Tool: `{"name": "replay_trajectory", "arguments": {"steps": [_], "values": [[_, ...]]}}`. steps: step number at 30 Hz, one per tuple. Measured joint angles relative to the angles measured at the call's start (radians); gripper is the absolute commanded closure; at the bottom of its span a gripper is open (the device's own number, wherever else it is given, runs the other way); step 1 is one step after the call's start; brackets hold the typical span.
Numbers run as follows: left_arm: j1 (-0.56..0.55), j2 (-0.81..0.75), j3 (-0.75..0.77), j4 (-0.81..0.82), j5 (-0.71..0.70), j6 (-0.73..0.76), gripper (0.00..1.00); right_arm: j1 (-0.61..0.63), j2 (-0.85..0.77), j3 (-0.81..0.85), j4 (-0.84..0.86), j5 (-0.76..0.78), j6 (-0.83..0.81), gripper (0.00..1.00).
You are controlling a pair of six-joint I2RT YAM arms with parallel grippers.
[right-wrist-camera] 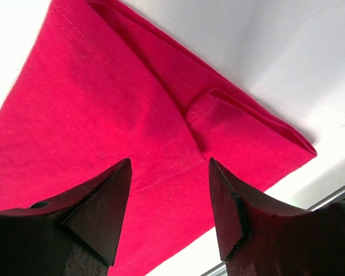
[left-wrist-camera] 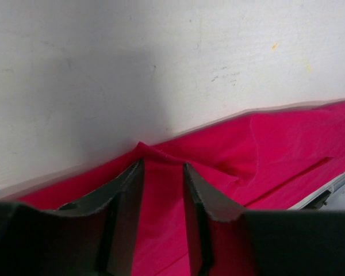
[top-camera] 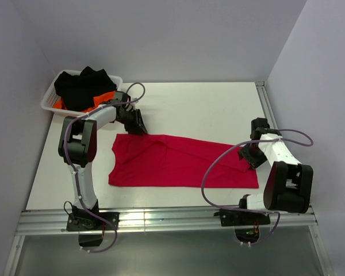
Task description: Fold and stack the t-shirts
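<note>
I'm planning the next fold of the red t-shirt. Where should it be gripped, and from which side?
Probably its far long edge near a corner, from above: the red t-shirt lies flat, stretched left to right, so only the thin edge can be pinched. The left end effector straddles that edge at the far-left corner.

L fingers (left-wrist-camera: 126, 198) apart astride red t-shirt (left-wrist-camera: 264, 155) edge, poss. bunched at tips.

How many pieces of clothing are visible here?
3: the red t-shirt lies on the table; a black garment and an orange garment are in the white basket. More may be hidden underneath.
</note>
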Motion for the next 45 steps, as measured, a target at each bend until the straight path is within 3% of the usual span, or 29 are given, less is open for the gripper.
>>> {"name": "replay_trajectory", "arguments": {"steps": [7, 45], "values": [[0.005, 0.002, 0.058, 0.003, -0.004, 0.000, 0.62, -0.002, -0.013, -0.009, -0.003, 0.007, -0.001, 0.37], [0.045, 0.064, 0.053, 0.026, 0.004, 0.000, 0.71, -0.003, -0.006, -0.026, 0.007, 0.015, -0.020, 0.37]]}}
